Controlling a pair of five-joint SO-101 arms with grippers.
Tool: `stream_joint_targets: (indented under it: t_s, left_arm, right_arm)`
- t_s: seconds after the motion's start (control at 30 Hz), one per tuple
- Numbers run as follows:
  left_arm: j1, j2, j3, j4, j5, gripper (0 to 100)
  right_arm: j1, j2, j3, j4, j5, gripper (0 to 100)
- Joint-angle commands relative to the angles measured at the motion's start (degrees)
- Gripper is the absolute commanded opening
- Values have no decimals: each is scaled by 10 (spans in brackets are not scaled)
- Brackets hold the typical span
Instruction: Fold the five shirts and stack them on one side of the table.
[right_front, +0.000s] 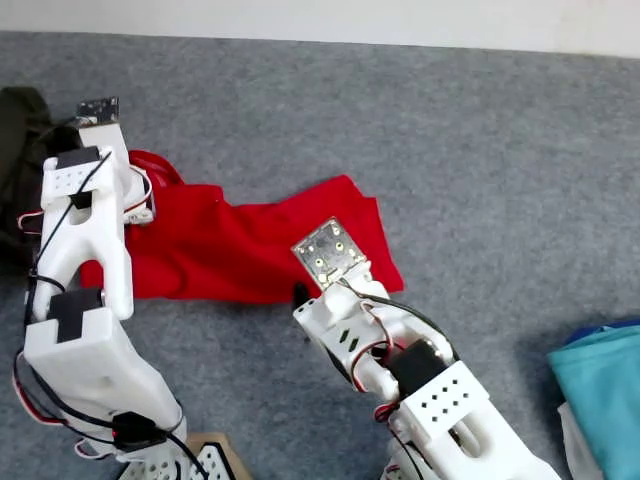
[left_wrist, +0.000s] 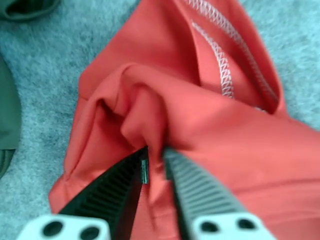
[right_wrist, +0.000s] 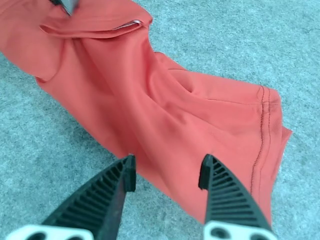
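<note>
A red shirt (right_front: 250, 250) is lying rumpled and spread across the middle of the grey table (right_front: 480, 150), stretching from the left arm toward the centre, not yet folded.

The left gripper (left_wrist: 155, 152) is opening and letting go of a bunched fold of the cloth near the shirt's left end. Its two ribbed black fingers (left_wrist: 197, 187) are moving apart with red fabric between them. Beside the bunched fold, a hem with white stitching (left_wrist: 220, 60) is showing on the inside of the garment.

The right gripper (right_wrist: 167, 172) is hanging over the shirt's near edge toward its right end, its jaws standing wide apart with nothing between them. One fingertip is sitting over the red cloth and the other just at the shirt's border, where grey table is showing. Whether the tips are touching the fabric cannot be told.

A dark green garment (right_front: 20, 130) is resting at the table's far left edge, just beside the left arm. At the right edge, well apart from the red shirt, a teal shirt (right_front: 605, 385) is lying on top of a white cloth (right_front: 580, 440).
</note>
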Motion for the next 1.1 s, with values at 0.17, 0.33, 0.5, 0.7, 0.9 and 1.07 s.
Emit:
stream_joint_targets:
  t_s: [0.17,0.33,0.5,0.7,0.9,1.07]
  left_arm:
    - [-51,-4,-7,15,0,309]
    - [-101,1,-2,11,-7,309]
    - [-116,0,-2,16,-23,309]
    - [-111,-6,-8,55,-23,309]
    - [-116,-5,-4,55,-23,309]
    - [-112,-7,-37,101,-23,309]
  right_arm:
    - [-5,-11,-4,-12,7,206]
    - [-5,-11,-4,-13,7,206]
    - [-5,-11,11,-36,7,206]
    - [-6,-11,20,-45,7,206]
    - [-6,-11,20,-45,7,206]
    - [-6,-10,43,-99,4,160]
